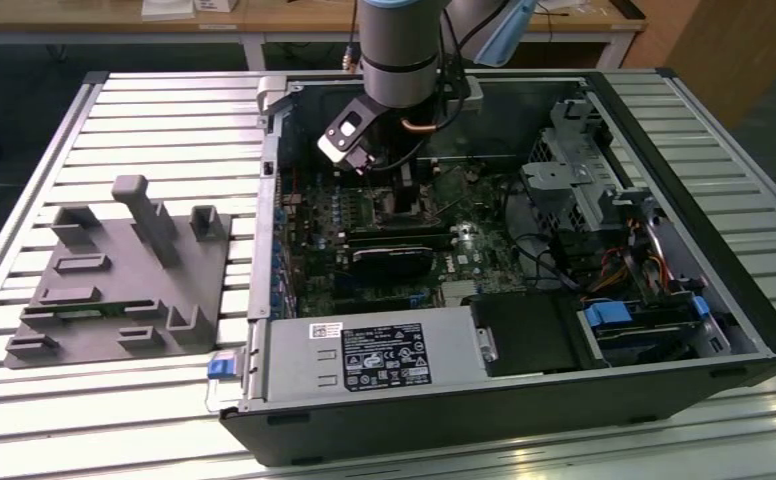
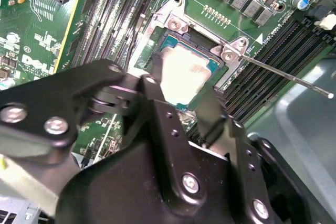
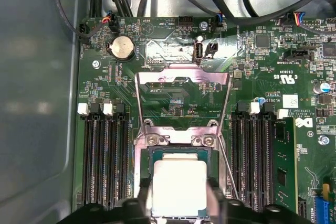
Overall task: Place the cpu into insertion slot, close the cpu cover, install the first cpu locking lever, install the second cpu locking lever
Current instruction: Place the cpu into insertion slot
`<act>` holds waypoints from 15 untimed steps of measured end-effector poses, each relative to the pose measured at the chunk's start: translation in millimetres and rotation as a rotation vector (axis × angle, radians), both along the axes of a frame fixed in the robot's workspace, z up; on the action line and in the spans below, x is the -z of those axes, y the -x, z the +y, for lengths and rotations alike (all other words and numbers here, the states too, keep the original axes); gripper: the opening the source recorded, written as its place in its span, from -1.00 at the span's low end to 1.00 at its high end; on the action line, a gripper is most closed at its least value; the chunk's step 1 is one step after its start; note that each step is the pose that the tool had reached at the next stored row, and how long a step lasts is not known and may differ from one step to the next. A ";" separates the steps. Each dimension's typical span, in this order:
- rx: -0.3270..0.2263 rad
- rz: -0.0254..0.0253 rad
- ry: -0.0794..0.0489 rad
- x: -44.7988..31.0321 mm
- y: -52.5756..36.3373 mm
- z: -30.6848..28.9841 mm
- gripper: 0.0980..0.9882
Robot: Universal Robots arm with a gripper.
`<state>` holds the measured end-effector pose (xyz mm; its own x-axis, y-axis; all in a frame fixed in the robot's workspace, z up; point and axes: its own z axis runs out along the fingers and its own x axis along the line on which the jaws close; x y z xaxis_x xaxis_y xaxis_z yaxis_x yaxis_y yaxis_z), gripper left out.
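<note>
Gripper open around square silvery cpu (matte metal top) at dark insertion slot.

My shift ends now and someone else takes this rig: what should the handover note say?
Gripper: open around the cpu, low inside the computer case.
The cpu: in or just over the insertion slot; I cannot tell whether it is fully seated.
The cpu cover: flipped open, lying back over the motherboard.
A locking lever juts out free beside the slot.
Done: cpu brought to the slot. Not done: cover closed, either lever installed.
</note>
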<state>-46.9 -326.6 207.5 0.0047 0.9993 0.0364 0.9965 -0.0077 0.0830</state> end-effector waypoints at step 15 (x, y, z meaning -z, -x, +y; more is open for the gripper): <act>0.000 0.0000 0.000 -0.6 0.0 0.0 -0.98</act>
<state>-47.0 -326.6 208.1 0.0047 0.9993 0.0363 0.9965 -0.0077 0.0830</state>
